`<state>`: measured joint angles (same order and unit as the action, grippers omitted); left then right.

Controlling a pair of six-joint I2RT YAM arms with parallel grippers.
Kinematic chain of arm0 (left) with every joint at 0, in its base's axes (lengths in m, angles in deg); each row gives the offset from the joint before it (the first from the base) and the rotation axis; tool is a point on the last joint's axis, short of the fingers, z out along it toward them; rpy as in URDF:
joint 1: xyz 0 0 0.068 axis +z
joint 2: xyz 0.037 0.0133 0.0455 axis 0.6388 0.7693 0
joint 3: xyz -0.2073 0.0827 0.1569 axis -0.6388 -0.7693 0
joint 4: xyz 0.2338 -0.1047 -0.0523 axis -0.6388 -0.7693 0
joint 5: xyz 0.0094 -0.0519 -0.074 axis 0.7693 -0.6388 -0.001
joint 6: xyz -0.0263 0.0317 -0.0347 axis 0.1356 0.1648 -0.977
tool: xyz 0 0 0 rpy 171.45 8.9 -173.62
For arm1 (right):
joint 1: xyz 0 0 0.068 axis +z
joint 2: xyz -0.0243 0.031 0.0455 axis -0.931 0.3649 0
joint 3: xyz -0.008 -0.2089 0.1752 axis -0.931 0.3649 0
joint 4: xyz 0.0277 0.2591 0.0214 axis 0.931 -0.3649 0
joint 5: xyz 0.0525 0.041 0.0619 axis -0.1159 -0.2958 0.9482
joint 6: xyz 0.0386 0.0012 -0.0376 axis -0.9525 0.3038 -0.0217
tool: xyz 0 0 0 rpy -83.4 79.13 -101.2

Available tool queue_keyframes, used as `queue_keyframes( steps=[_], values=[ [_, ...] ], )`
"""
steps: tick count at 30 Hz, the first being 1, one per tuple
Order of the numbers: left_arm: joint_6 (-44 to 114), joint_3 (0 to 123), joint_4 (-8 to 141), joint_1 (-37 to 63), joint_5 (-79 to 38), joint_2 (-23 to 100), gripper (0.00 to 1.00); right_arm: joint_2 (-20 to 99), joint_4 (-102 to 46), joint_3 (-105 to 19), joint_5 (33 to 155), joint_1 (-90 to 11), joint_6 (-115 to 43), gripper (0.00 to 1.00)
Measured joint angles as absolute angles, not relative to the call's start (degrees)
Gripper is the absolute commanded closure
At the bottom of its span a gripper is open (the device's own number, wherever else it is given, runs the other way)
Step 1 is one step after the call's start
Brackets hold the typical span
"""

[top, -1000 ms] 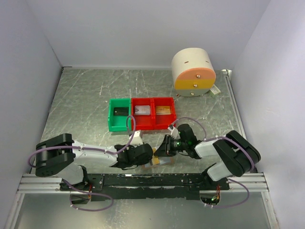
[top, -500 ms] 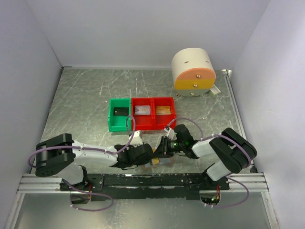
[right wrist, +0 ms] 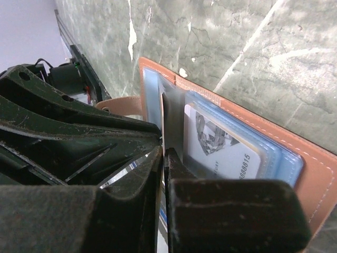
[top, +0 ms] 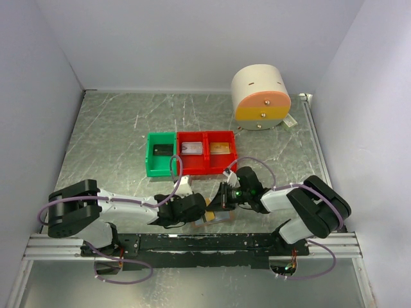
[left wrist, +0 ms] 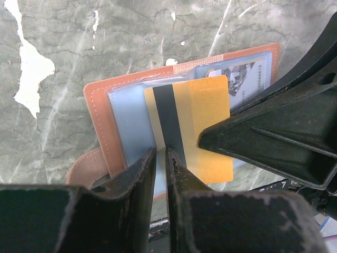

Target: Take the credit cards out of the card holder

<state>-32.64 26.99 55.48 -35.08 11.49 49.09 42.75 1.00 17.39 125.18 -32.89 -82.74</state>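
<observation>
While the card holder [left wrist: 100,121] is lying open on the marble table [top: 109,141], close to the near edge and just far of the black rail [top: 212,242], both grippers are crowding over it. The left gripper [left wrist: 160,155] is sitting at the holder's left side, its fingers drawn almost together and resting at the gold card's edge, with only a sliver of gap between them. The right gripper [right wrist: 163,153] is sitting at the holder's right side, its fingers pressed together on the gold card [left wrist: 205,105]. That card, with its black stripe facing up, is sticking partway out of the pale blue-grey lining and lying slightly askew to the stitched leather border. A printed card [right wrist: 221,142] is sitting deeper in a clear pocket, its edges inside the border. The tan strap [left wrist: 81,168] is poking out beside the left fingers.

Bare marble is stretching from the holder to the row of bins. The green bin [top: 151,168] is holding a dark card [top: 163,149], and the two red bins [top: 207,168] are holding a silver card [top: 191,148] and a brown card [top: 220,147]. Wide open marble is lying left and far of the bins. The cream cylinder [top: 257,86] is standing well apart at the far right.
</observation>
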Motion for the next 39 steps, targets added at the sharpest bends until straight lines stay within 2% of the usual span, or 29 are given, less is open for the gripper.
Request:
queue_keyframes(
  steps=[6, 11, 16, 19, 27, 31, 39],
  values=[
    [-32.6, 27.1, 55.5, -35.1, 11.5, 49.3, 0.75, 42.7, 1.1, 17.4, 125.7, -32.9, -82.6, 0.88],
    [-32.6, 27.3, 55.3, -35.1, 11.5, 49.4, 0.75, 43.1, 1.8, 17.4, 126.2, -32.9, -82.6, 0.94],
    [-32.6, 27.4, 55.2, -35.1, 11.5, 49.4, 0.76, 43.5, 1.8, 17.4, 126.2, -32.9, -82.5, 0.87],
    [-32.6, 27.4, 55.1, -35.1, 11.5, 49.4, 0.76, 43.5, 1.8, 17.4, 126.3, -32.9, -82.3, 0.87],
    [-32.6, 27.4, 55.0, -35.1, 11.5, 49.4, 0.76, 45.3, 3.0, 17.4, 126.8, -32.8, -82.6, 1.0],
    [-32.7, 27.4, 55.0, -35.1, 11.5, 49.4, 0.76, 44.6, 2.5, 17.4, 126.5, -32.8, -82.4, 1.0],
    [-33.2, 27.4, 54.8, -35.1, 11.6, 49.4, 0.76, 35.3, -7.9, 17.4, 124.0, -35.1, -77.9, 1.0]
  ],
)
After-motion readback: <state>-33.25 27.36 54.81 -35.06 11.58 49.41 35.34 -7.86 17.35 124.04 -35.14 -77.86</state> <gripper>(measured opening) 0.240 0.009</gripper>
